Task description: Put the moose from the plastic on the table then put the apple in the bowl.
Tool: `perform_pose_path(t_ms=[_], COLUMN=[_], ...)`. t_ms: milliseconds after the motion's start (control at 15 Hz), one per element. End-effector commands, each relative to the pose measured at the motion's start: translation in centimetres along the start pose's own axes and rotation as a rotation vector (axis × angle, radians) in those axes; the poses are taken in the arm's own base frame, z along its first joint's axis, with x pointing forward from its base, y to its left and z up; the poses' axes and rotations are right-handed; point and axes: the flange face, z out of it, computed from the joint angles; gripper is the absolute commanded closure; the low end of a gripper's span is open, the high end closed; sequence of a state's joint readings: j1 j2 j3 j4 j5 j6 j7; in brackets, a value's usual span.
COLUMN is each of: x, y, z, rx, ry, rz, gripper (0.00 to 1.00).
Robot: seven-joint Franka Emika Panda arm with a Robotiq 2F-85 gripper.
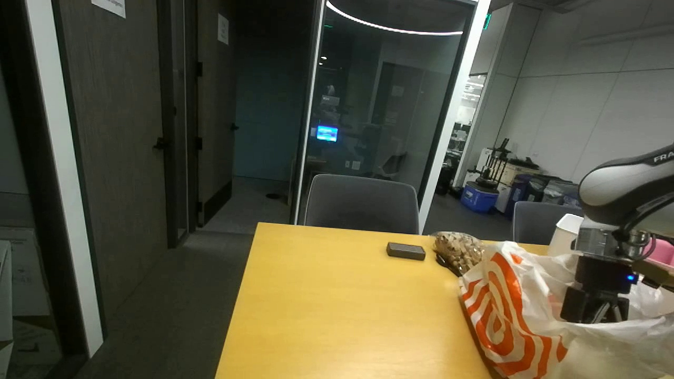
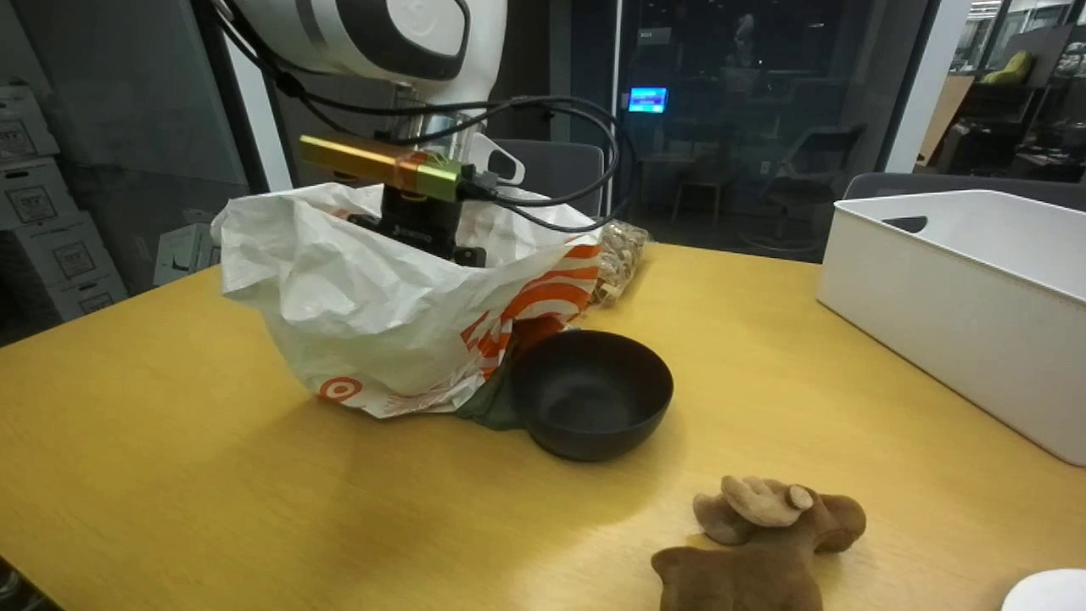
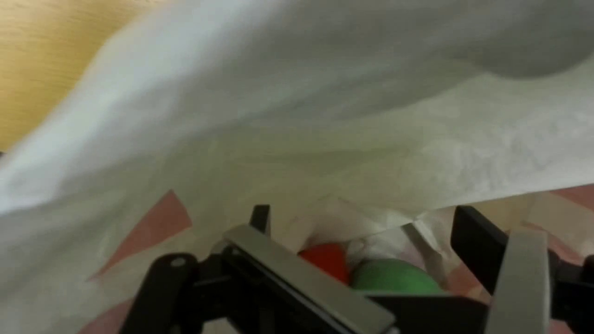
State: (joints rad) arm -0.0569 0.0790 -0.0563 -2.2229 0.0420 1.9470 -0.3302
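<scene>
The claw [image 3: 364,225] hung in the bag [image 2: 365,314], jaws apart, near a red thing [image 3: 328,260] and a green one [image 3: 394,277]; either could have been the apple, and closing there risked pinching the bag's loose folds and dragging the bowl [image 2: 591,395] beside it. The moose [image 2: 751,573] was on the yellow counter [image 2: 407,501], with chairs [image 1: 362,205] and dark glass [image 1: 400,126] beyond.

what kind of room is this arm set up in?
Probably an office meeting room: a wood-topped table, grey chairs at its far edge, and a large glass panel behind them.
</scene>
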Motion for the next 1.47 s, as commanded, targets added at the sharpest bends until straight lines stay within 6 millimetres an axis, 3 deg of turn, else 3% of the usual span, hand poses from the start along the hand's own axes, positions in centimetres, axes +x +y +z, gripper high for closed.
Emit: perform_pose_path(t_ms=[0,333,800,1200,1400], x=[2.0,4.4,6.2,6.3,6.4], y=[0.1,-1.1,-2.6,-3.4,-3.4], z=[-0.1,-3.1,-0.6,2.8,3.1], rx=[-0.079,-0.125,-0.123,-0.103,-0.104], ry=[0.105,0.277,0.273,0.199,0.196], rz=[0.05,0.071,0.03,0.025,0.025], gripper=[0.0,0.0,0.0,0.0,0.0])
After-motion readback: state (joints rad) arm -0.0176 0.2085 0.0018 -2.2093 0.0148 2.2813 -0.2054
